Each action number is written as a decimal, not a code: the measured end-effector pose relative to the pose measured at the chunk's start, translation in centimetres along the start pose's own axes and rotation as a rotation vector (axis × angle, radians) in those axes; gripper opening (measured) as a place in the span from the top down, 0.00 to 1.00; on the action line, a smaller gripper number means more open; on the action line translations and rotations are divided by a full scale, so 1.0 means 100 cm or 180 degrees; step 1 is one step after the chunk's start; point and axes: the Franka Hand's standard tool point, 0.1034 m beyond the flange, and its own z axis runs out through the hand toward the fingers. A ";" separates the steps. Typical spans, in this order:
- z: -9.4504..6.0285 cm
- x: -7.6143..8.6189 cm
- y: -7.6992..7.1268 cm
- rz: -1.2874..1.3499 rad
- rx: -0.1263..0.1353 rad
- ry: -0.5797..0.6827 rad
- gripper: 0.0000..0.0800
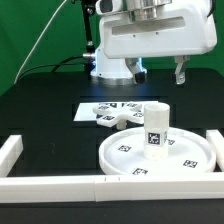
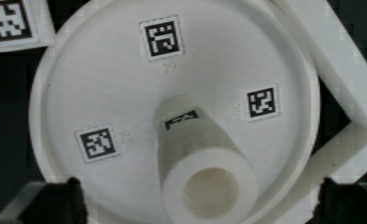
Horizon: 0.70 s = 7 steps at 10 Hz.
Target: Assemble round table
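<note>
Work surface: black table (image 1: 40, 120), bounded on 3 sides by white border rails (image 1: 60, 187), with 1 along the near edge and 1 at each side in the exterior view. The robot arm (image 1: 150, 35) hangs over the far half of the table, its white wrist housing filling the upper part of that view. The task's largest part, the round disc (image 1: 185, 158), lies flat with its rim up, close behind the near rail and toward the exterior view's right. The wrist view shows 3 square tags on its inner face. The marker board (image 1: 88, 107) lies flat beyond the disc, toward the centre of the table. The cylindrical leg (image 1: 155, 125) stands upright at about the centre of the disc, with a tag on its side. In the wrist view its top end is seen to be hollow (image 2: 212, 186). Whether the leg is fastened to the disc or merely set there cannot be told. The cross-shaped foot (image 1: 112, 121) lies loose at the near edge of the marker board, just beyond the disc's far rim and to the exterior view's left of the leg. It is apart from the leg, and contact with the disc cannot be confirmed. The gripper (image 1: 158, 74) hangs above and behind the leg with its fingers spread wide and nothing between them — no part is held. In the wrist view the dark fingertips (image 2: 55, 205) stand on either side of the leg's top end, clear of it.
</note>
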 end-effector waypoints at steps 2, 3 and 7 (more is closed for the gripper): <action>0.007 -0.005 0.028 -0.1002 -0.0070 -0.0016 0.19; 0.013 -0.008 0.039 -0.1403 -0.0154 0.0000 0.19; 0.017 -0.008 0.042 -0.1787 -0.0238 0.0037 0.19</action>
